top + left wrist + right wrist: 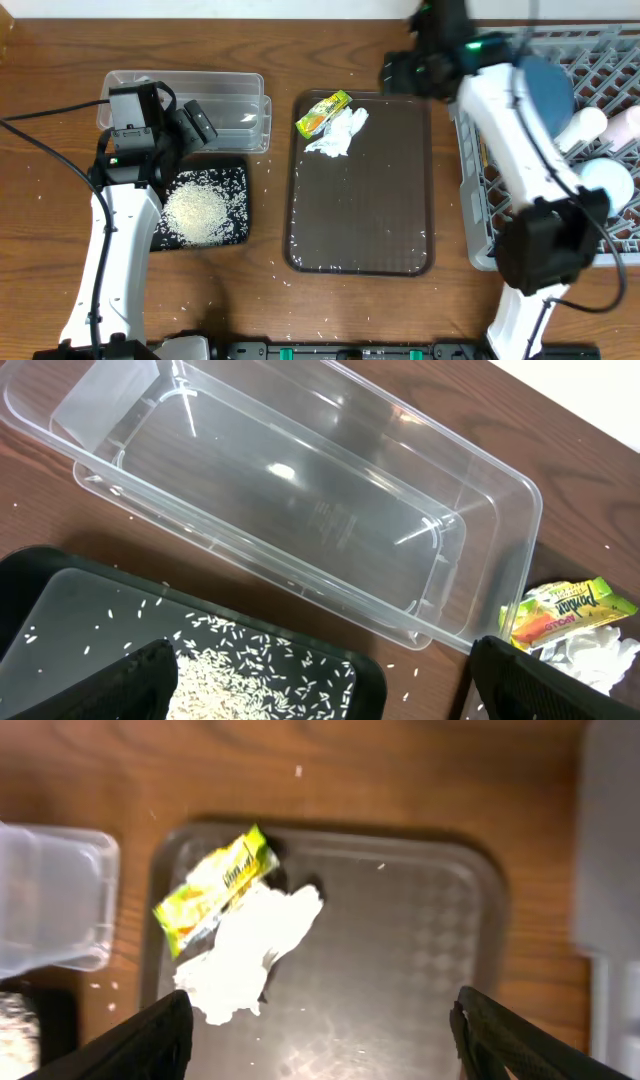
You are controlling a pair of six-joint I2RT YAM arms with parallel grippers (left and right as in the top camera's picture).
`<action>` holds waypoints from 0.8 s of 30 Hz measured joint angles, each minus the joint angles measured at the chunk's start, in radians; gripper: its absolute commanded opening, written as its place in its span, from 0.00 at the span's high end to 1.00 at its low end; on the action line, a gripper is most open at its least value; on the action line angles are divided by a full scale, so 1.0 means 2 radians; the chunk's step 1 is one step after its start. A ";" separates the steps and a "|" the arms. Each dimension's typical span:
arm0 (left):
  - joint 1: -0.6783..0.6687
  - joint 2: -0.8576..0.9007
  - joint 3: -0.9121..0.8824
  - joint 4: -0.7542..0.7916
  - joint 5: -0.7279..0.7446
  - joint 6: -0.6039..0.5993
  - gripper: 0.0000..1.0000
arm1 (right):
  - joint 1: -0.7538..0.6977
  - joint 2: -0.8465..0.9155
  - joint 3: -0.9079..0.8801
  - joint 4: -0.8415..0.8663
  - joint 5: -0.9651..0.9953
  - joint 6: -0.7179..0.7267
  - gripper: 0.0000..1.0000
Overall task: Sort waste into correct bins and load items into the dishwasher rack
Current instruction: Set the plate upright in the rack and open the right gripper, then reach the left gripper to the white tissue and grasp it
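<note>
Left gripper (335, 685) hovering spread; right gripper (325, 1040) hanging spread over brown rectangular serving tray (400, 950), crumpled white tissue (245, 955) lying at its 11 o'clock.

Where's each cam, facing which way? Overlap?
Overhead: above table, straight down; both arms, clear tub, black tray, brown tray, rack.
Left wrist: on left arm, down at tub and rice; left hand fingers at bottom.
Right wrist: on right arm, down at brown tray; right hand fingers at bottom.
Shared: wrapper, tissue in all three.
</note>
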 measured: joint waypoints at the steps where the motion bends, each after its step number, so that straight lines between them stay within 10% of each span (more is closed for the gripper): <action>1: 0.000 0.000 0.000 0.000 0.000 0.000 0.04 | 0.006 0.004 -0.001 0.001 0.009 0.004 0.14; 11: 0.000 0.000 0.000 0.000 0.000 0.000 0.04 | -0.014 -0.023 -0.001 -0.004 0.132 0.017 0.01; 24: 0.000 0.000 0.000 0.002 0.001 -0.019 0.04 | -0.248 -0.110 0.001 -0.003 0.184 0.018 0.01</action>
